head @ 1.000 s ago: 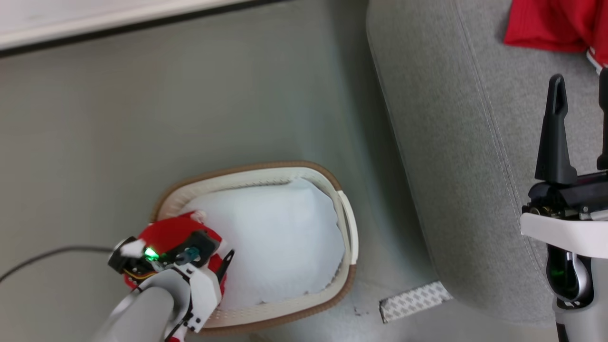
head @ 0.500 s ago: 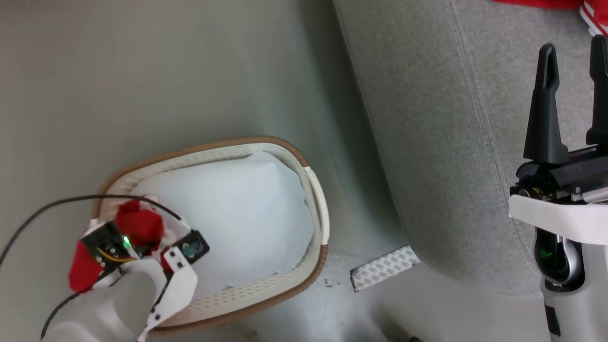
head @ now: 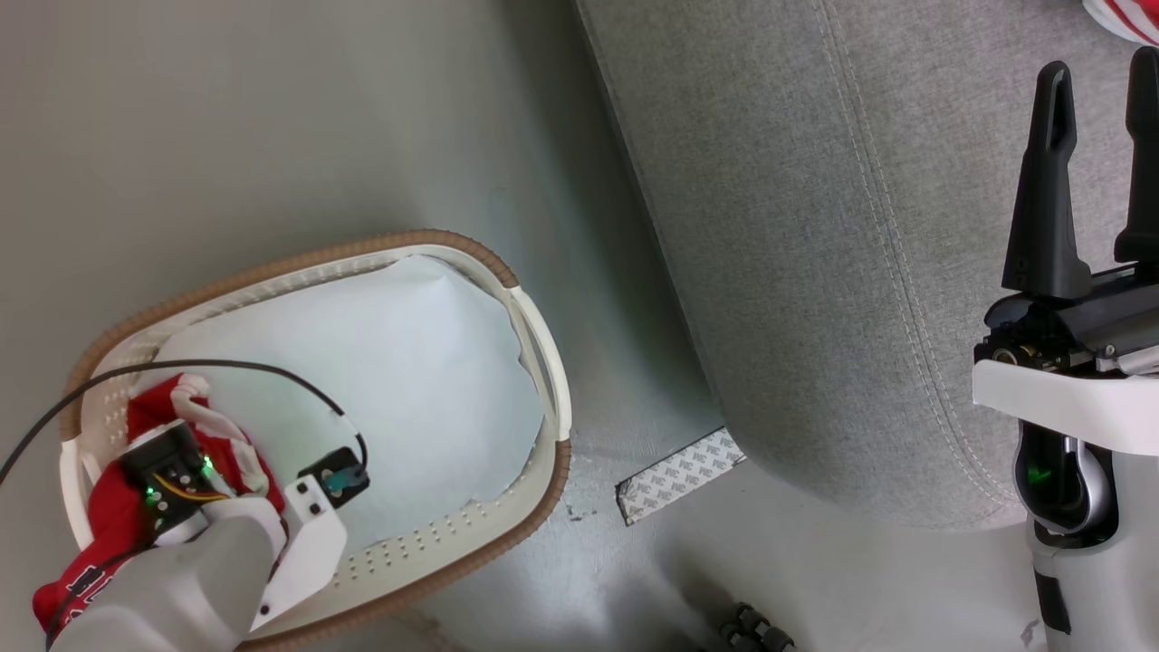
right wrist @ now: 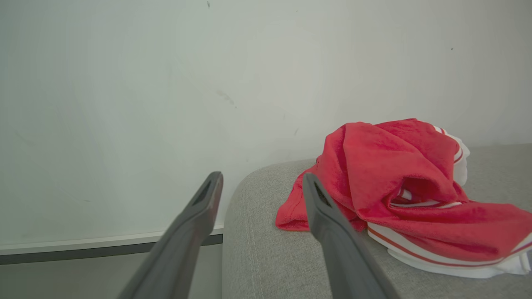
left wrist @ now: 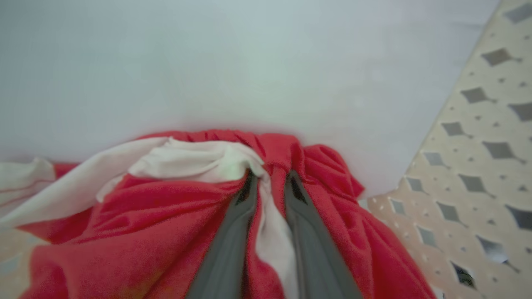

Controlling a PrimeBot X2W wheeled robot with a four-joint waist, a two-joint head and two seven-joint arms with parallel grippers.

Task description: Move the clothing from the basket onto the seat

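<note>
At the robot's left side, on the floor:

- Oval white plastic laundry basket (head: 435, 243) with perforated walls, a brown braided rim and white handles; it is lined with a pale white sheet (head: 407, 362).
- Bright red soft fabric garment with white trim (left wrist: 166, 216), bunched at the basket's near-left end and draped partly over the rim there.
- Left gripper (left wrist: 270, 178): its two dark fingers are nearly closed, pinching a fold of this red and white cloth. The perforated wall rises just beside it.
- Thin black cable (head: 226, 367), arcing from the left wrist across the lining.

Between basket and seat:
- Bare grey-green floor (head: 272, 136), with a short strip of patterned white tape (head: 679, 475) lying near the seat's corner.
- Small dark ridged object (head: 751, 629) at the lower edge, too cut off to identify.

To the right:
- Large grey fabric-upholstered seat (head: 815, 226) with a rounded corner and stitched seams, well apart from the basket.
- Right gripper (head: 1100, 81): its fingers are spread apart with nothing between them, above the seat.

Farther back:
- Second red garment with white striped trim (right wrist: 386, 166), heaped on the seat cushion.
- Plain pale wall (right wrist: 166, 83) with a dark-edged skirting board (right wrist: 104, 245).
</note>
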